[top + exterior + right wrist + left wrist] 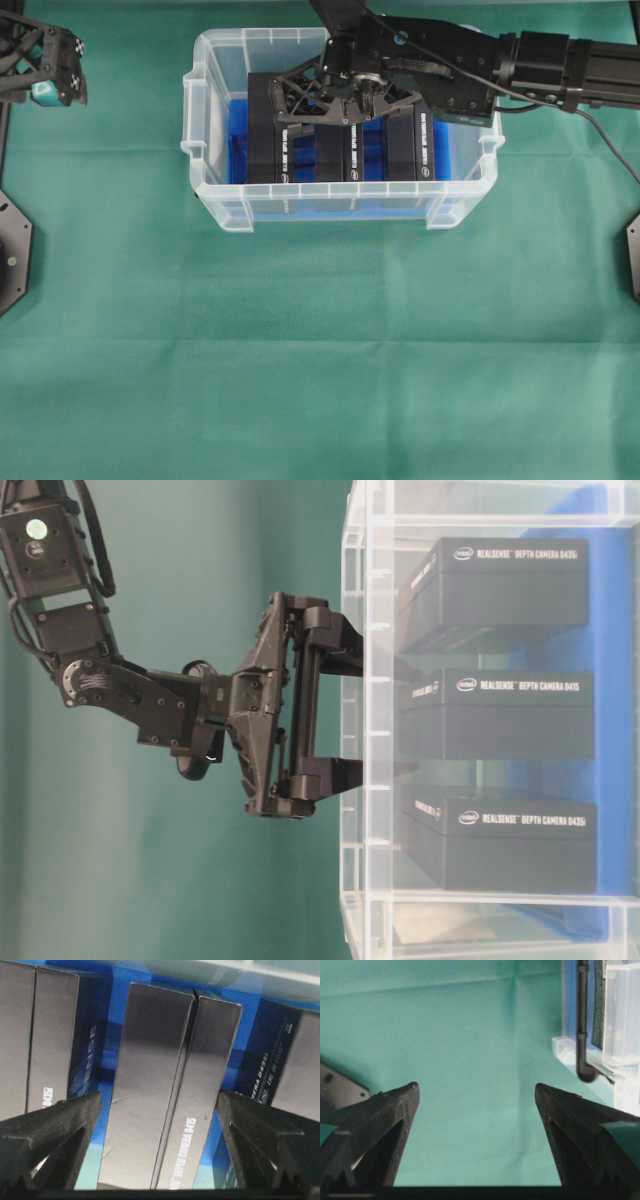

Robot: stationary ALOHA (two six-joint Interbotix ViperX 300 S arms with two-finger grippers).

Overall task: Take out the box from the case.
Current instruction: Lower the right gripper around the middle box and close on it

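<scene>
So the case (232,195) is sitting toward the back of the green tabletop (320,360) with three black boxes standing side by side in it on a blue sheet (236,135). The right tool (347,105) is reaching down into it with its fingers spread wide either side of the middle box (165,1090), not clamped on it. The left tool (477,1097) hangs off to the left, also wide apart and holding nothing.

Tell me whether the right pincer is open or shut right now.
Open. The right pincer hangs inside the case, its fingers spread on either side of the middle box, with blue gaps visible between.
</scene>
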